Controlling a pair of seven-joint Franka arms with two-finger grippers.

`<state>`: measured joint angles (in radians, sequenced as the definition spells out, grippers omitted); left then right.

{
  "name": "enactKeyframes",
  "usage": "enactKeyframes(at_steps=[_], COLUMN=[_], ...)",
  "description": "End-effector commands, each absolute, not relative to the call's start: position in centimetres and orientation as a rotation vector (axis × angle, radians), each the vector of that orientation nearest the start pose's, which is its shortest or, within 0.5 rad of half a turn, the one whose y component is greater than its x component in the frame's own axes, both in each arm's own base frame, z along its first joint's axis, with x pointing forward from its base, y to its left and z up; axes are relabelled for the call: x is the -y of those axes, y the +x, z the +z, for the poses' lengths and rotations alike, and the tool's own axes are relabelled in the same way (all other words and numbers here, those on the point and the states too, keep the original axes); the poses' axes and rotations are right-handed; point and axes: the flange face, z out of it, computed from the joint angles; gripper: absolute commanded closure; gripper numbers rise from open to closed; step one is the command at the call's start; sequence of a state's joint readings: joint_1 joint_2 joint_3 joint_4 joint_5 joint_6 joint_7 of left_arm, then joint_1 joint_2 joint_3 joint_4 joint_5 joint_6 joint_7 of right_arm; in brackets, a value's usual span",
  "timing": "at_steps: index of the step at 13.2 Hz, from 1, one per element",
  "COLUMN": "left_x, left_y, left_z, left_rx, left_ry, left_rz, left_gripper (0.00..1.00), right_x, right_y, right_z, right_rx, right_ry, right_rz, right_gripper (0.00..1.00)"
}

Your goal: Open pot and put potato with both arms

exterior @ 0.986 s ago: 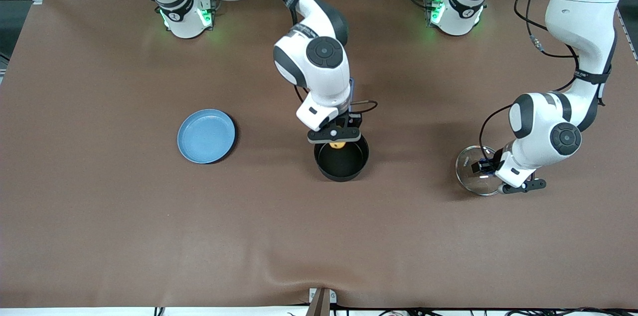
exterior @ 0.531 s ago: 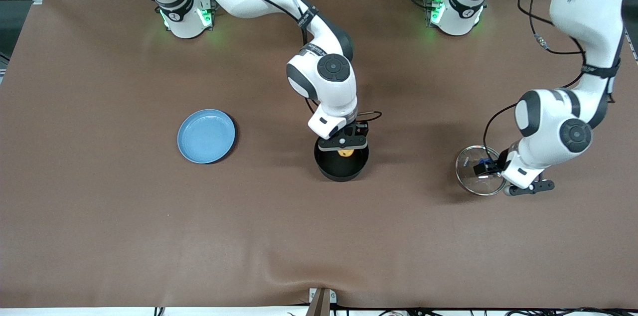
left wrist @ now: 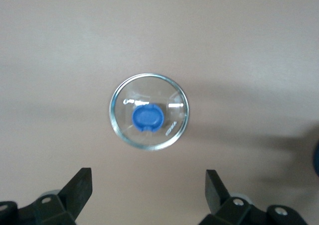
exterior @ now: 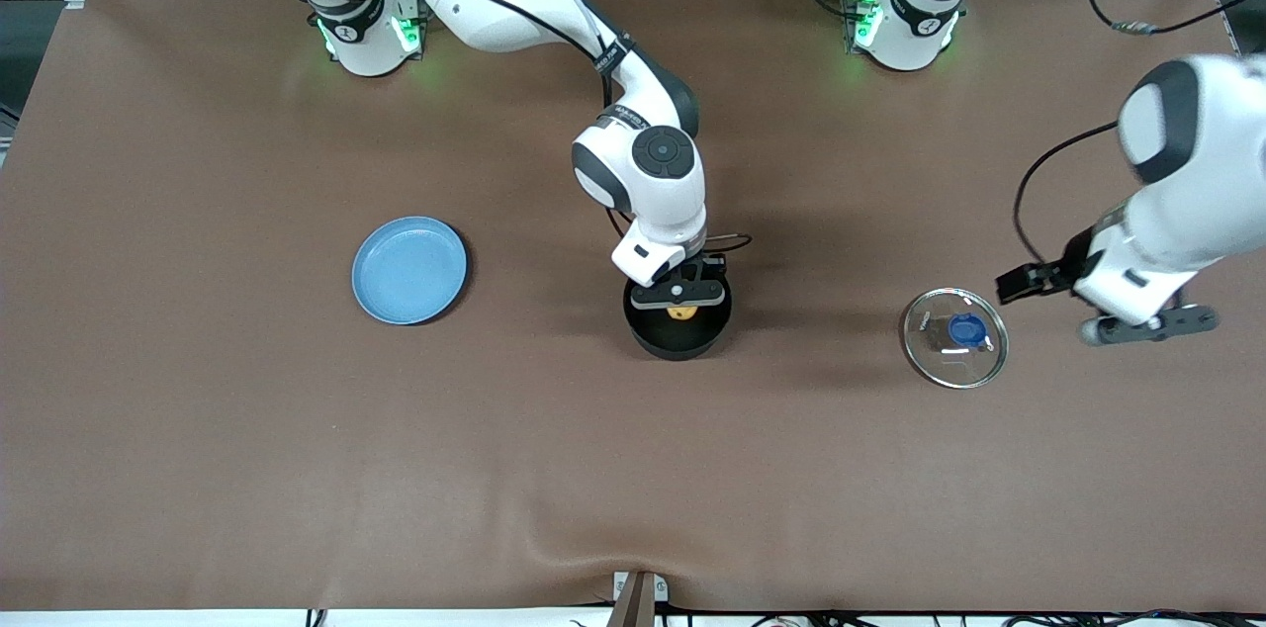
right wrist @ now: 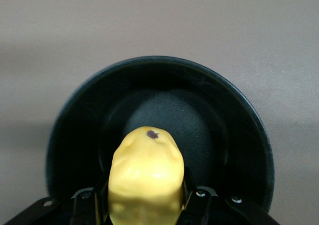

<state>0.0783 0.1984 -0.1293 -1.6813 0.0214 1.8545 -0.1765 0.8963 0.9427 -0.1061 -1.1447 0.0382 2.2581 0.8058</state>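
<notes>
The black pot (exterior: 678, 328) stands open mid-table; its blue handle is hidden under the right arm. My right gripper (exterior: 679, 303) is shut on the yellow potato (exterior: 680, 313) and holds it just inside the pot's mouth. In the right wrist view the potato (right wrist: 146, 177) sits between the fingers over the pot's black bottom (right wrist: 164, 115). My left gripper (exterior: 1108, 306) is open and empty, raised over the table beside the glass lid with blue knob (exterior: 954, 336), toward the left arm's end. The lid also shows in the left wrist view (left wrist: 149, 118), flat on the table.
A blue plate (exterior: 408, 270) lies empty toward the right arm's end of the table. The brown table cover (exterior: 593, 469) has a small wrinkle at its nearest edge.
My left gripper has let go of the glass lid and risen away from it toward the table's end. My right gripper has lowered the potato a little farther into the pot.
</notes>
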Motion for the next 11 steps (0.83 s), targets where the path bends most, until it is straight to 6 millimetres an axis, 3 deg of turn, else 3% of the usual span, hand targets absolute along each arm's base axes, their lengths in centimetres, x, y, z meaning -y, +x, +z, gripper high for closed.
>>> enactKeyframes(at_steps=[1, 4, 6, 7, 8, 9, 11], left_x=[3.4, 3.5, 3.5, 3.6, 3.6, 3.6, 3.9], left_y=[62.1, 59.2, 57.6, 57.0, 56.4, 55.8, 54.4], left_z=[53.4, 59.6, 61.3, 61.9, 62.8, 63.5, 65.0], left_rx=[0.179, 0.174, 0.169, 0.169, 0.174, 0.171, 0.166], left_ry=[-3.134, -3.126, -3.132, -3.136, -3.136, -3.134, -3.138], left_rz=[0.088, 0.066, 0.082, 0.093, 0.082, 0.079, 0.054], left_gripper=[0.00, 0.00, 0.00, 0.00, 0.00, 0.00, 0.00], right_x=[-57.3, -57.5, -57.5, -57.7, -57.7, -57.7, -57.7], right_y=[53.3, 53.2, 53.3, 53.1, 53.1, 53.1, 53.1], right_z=[23.3, 22.2, 22.0, 22.0, 21.9, 21.9, 21.9], right_rx=[0.023, 0.024, 0.025, 0.025, 0.021, 0.016, 0.020], right_ry=[-3.074, -3.063, -3.055, -3.055, -3.056, -3.056, -3.056], right_rz=[-0.265, -0.280, -0.289, -0.289, -0.288, -0.287, -0.289], right_gripper=[1.00, 1.00, 1.00, 0.89, 0.38, 0.15, 0.00])
